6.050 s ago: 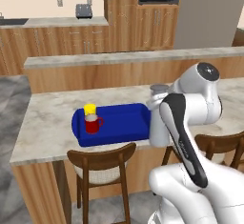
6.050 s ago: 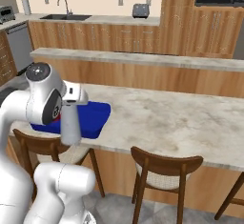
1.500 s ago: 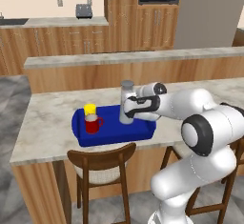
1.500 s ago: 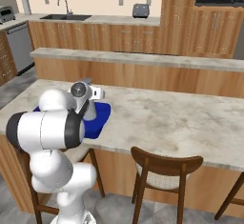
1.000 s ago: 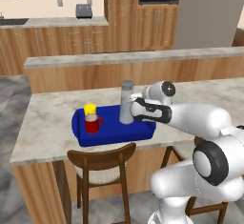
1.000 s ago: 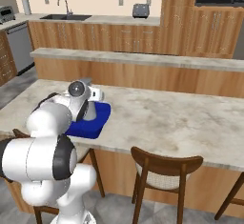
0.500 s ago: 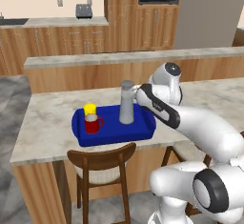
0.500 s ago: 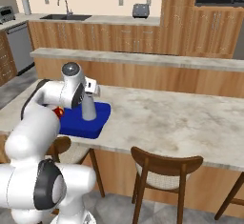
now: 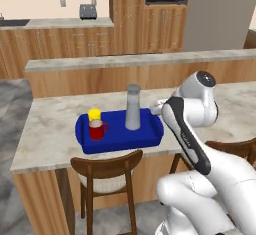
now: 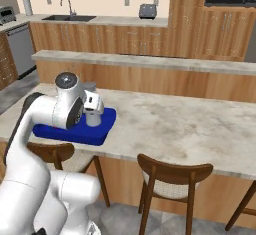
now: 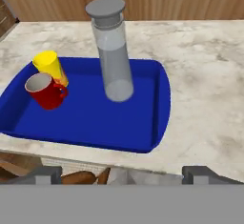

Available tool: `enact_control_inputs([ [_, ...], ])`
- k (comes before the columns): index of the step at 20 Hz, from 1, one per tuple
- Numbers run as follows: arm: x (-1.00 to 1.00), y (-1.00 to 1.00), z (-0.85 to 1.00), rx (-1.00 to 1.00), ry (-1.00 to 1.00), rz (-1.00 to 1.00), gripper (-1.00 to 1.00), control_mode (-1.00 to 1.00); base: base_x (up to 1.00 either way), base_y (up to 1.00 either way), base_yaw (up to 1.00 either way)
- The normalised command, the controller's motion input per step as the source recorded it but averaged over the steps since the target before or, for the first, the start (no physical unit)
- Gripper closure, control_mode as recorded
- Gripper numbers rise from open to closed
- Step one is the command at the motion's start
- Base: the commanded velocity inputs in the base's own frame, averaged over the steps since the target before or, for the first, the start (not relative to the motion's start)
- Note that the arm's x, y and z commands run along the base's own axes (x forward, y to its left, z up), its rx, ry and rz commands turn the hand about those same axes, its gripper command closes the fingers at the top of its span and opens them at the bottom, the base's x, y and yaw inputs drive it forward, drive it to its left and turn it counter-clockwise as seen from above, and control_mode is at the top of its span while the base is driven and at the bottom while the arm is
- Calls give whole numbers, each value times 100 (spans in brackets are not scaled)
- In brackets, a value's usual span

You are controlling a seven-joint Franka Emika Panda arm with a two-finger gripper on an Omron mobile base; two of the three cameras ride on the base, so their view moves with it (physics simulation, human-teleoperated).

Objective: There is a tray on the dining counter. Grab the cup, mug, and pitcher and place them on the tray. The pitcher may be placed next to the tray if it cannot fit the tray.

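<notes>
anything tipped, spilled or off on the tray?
Nothing stands out. The pitcher stands upright inside the tray, and the cup and the mug sit upright side by side at its other end. No spill shows on the dining counter.

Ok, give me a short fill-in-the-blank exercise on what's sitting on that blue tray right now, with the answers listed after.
1. The tall grey cylindrical pitcher stands upright on the dark blue rectangular ____.
2. The small red mug sits touching the yellow ____.
3. The tallest thing on the beige marble-look dining counter is the ____.
4. The open gripper holds ____.

Missing words: tray; cup; pitcher; nothing
</notes>
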Motion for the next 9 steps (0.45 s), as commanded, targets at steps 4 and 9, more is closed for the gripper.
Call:
enact_control_inputs([
  [4,-93,-23,1,-12,1,-6,-100,-100,0,0,0],
  [9,-55,-17,21,-18,3,-11,-100,-100,0,0,0],
])
